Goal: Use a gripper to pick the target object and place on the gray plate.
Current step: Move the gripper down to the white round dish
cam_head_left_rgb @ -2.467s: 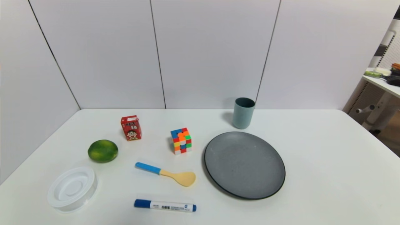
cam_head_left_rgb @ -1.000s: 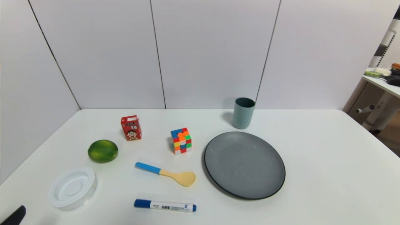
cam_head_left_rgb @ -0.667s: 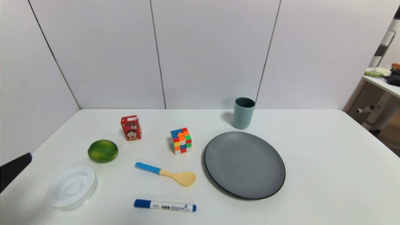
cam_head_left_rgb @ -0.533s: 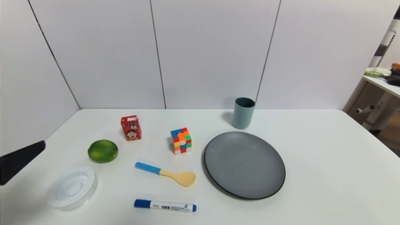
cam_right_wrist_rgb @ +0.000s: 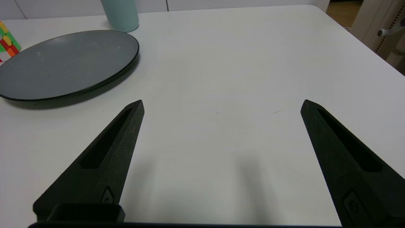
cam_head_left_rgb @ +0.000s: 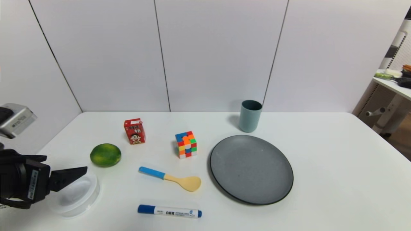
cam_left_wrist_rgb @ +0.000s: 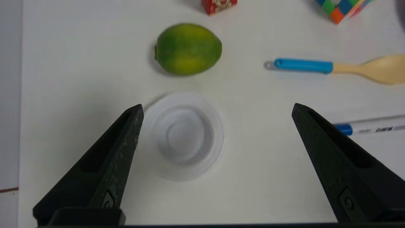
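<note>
Your left gripper (cam_left_wrist_rgb: 216,109) hovers over the container (cam_left_wrist_rgb: 183,136) at the near left, fingers spread wide and empty; the plate (cam_head_left_rgb: 251,169) lies well right. Right gripper (cam_right_wrist_rgb: 221,106) also gapes.

My left gripper (cam_head_left_rgb: 69,175) reaches in from the bench's (cam_head_left_rgb: 337,179) left edge, one finger over the white container (cam_head_left_rgb: 80,195) near the front left corner. The gray plate (cam_head_left_rgb: 251,169) lies right of centre, well apart, with the lime (cam_head_left_rgb: 105,155) just behind the container.
</note>
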{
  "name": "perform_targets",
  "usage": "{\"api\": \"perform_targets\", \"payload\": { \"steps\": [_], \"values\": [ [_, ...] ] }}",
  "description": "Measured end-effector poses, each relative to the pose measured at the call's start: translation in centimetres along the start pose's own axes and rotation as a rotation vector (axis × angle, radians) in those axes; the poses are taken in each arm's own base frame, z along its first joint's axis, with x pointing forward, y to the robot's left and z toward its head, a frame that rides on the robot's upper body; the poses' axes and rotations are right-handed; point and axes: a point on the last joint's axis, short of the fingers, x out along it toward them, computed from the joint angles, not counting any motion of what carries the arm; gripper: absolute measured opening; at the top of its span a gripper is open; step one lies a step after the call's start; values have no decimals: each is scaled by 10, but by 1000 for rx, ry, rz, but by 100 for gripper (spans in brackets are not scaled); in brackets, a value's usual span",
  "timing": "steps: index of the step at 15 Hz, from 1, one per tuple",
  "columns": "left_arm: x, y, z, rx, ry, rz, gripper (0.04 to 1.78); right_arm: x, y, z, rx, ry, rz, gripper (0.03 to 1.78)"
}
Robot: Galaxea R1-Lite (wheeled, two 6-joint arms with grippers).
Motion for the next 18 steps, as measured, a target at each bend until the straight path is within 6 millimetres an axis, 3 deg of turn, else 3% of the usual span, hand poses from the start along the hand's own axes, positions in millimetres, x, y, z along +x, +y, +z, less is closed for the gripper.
{"api": "perform_targets", "payload": {
  "steps": [7, 18],
  "values": [
    [39, -1, -13, 11, 262, -25, 169, 0, 0, 0, 0, 0, 0, 171],
    [82, -3, -26, 6, 415, -41, 169, 0, 0, 0, 0, 0, 0, 171]
  ]
}}
